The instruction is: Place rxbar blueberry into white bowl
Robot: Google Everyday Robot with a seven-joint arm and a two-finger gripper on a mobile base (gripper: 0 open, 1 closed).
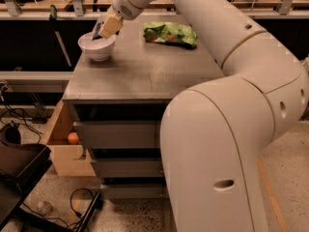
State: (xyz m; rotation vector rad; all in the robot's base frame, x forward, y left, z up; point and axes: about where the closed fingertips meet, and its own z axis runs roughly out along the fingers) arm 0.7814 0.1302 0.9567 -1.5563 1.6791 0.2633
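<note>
Could not read any print on the rxbar blueberry [95,33] or on the crinkled green bag [170,34]. Saw the hand [103,31] low over the white bowl [96,51] at the back left corner of the desk [145,76], tan fingers [111,25] clamped on the dark bar. Found that bar at the fingertips, tilted, lower end dipping inside the bowl's rim. Noted the bag well apart to the right, and an orange [73,138] in the open cardboard box below.

text readable: none;
green bag [170,34]: maybe some print, too blurred to read;
rxbar blueberry: wrapper print not made out;
gripper [107,28]: unmarked, just above white bowl [96,47] rim
</note>
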